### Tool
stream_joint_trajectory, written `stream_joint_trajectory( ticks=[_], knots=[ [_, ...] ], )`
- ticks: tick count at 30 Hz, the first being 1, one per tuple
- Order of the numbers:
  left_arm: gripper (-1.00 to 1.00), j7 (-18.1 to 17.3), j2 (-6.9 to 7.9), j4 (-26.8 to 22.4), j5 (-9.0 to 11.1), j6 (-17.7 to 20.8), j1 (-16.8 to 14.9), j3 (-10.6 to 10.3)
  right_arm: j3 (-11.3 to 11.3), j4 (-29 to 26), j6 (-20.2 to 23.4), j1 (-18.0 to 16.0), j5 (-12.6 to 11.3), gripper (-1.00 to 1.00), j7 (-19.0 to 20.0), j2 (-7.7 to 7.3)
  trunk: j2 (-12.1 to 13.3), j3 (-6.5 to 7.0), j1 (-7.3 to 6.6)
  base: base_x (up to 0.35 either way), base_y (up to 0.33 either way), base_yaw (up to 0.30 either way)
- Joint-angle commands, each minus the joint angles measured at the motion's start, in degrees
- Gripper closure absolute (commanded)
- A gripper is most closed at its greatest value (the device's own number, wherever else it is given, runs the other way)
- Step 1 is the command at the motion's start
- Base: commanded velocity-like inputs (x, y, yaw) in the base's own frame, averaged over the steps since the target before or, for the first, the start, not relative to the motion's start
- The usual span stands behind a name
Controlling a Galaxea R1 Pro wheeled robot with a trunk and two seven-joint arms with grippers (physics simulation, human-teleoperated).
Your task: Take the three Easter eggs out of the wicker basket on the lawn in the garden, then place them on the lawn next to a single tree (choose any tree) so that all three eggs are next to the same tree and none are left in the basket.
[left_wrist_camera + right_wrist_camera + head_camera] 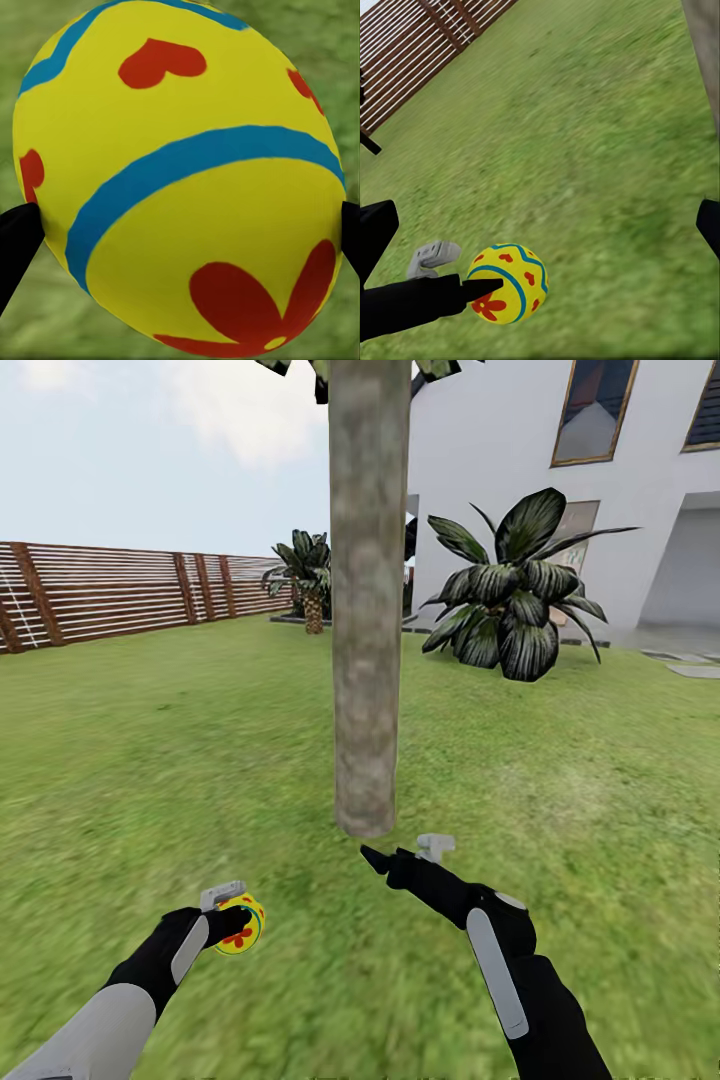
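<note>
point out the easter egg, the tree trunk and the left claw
Easter egg (180, 180): left wrist view, on the yellow shell by the blue band.
tree trunk (367, 610): head view, mid-height on the grey-brown bark.
left claw (232, 920): head view, between the fingertips gripping the egg.

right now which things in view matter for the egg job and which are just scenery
Belongs to the job:
- Easter egg, held in the left gripper
- tree, trunk just ahead
- lawn
- right gripper, open, holding nothing

Just scenery:
- wooden fence
- broad-leaf shrub
- short palm
- white house
</note>
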Motion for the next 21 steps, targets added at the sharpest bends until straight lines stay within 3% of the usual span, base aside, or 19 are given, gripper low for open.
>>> stream_joint_trajectory(
  ticks=[1,10,21],
  knots=[
    [1.00,0.3,-0.01,-0.1,0.6,0.3,0.0,0.0,-0.1,0.0,0.3,0.0,-0.2,-1.00,0.0,0.03,0.0,-0.29,0.01,0.000,0.000,0.000],
    [1.00,0.3,-0.01,-0.1,0.6,0.3,0.0,0.0,0.0,0.0,0.3,0.0,-0.2,-1.00,0.0,0.10,-0.2,-2.20,0.24,0.000,0.000,-0.018],
    [1.00,0.3,-0.01,-0.3,0.6,0.2,0.0,0.0,0.0,0.0,0.3,0.0,-0.2,-1.00,0.0,0.11,-0.3,-3.45,0.47,0.000,0.000,-0.190]
  ],
)
